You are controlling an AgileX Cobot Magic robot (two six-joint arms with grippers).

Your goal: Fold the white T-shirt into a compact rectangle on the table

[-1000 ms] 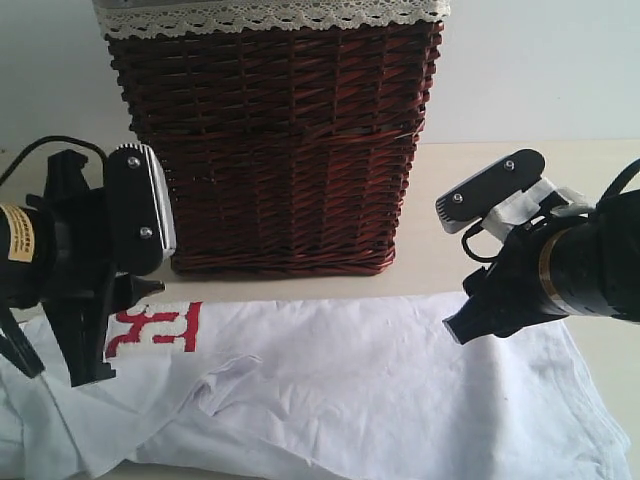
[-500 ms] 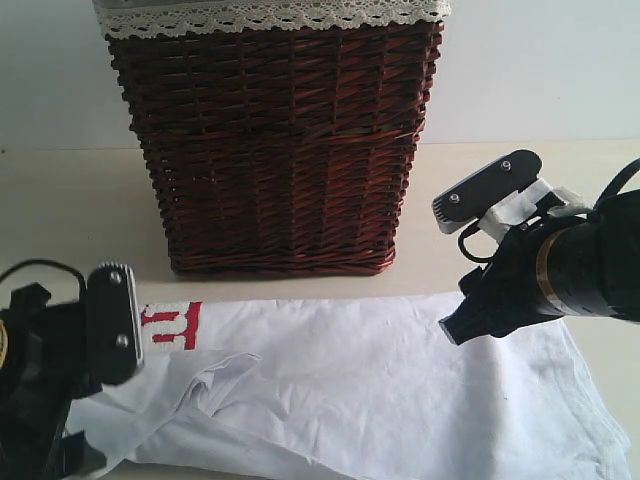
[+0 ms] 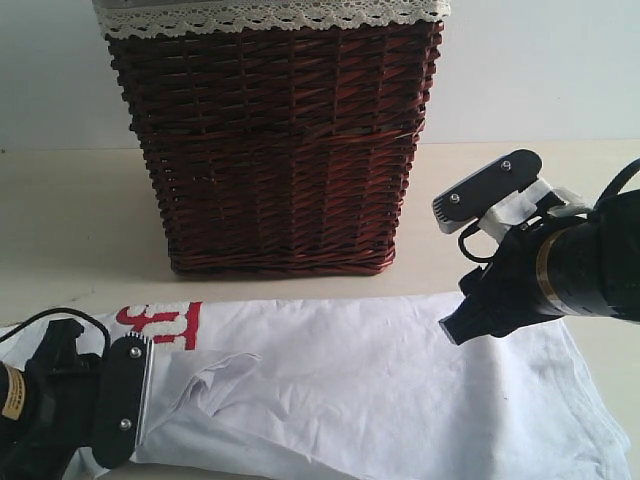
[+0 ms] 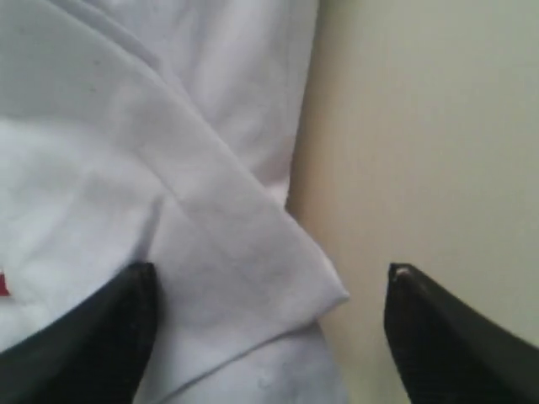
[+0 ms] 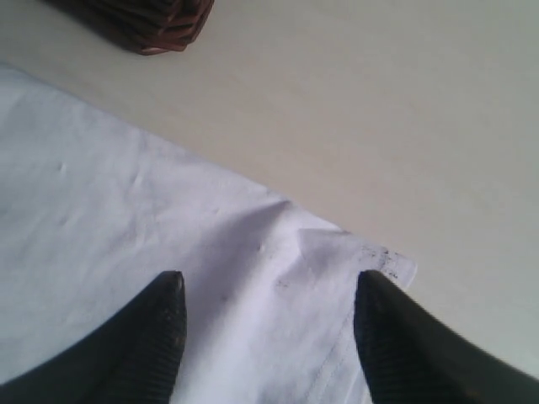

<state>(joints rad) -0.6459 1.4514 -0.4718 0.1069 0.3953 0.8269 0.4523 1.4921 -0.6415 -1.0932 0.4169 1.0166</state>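
White T-shirt [image 3: 380, 380]: spread mostly flat along the near side of the worktop [image 3: 80, 220], lengthwise across the exterior view, just in front of the basket and apart from it.
Red lettering [image 3: 160, 325]: face up near the shirt's left end, beside the left arm.
Loose fold [image 3: 215, 385]: a small creased flap left of the shirt's middle; the rest lies smooth.
Likely reason for the lay: the garment is stretched out long so that each end can be taken by one arm; the fold appears to be at an early stage, with no compact rectangle formed.
Left tool [image 4: 271, 276]: fingers apart and holding nothing, low over the shirt's left end. One finger is over cloth and the other over bare worktop, so the doubled edge of the fabric lies between them.
Left tool, judged purpose: placed astride the edge to pinch it on closing.
Right tool [image 5: 269, 282]: fingers apart and empty, over the shirt's right end. Both fingers hang above cloth, and the hem corner with small dark specks lies just beyond one of them.
Right tool, contact: cannot tell whether the tips touch the fabric.
Wicker basket [image 3: 280, 150]: dark red-brown, upright behind the shirt, between the two arms.
Lace trim [image 3: 270, 15]: white, along the basket's rim; not part of the shirt.
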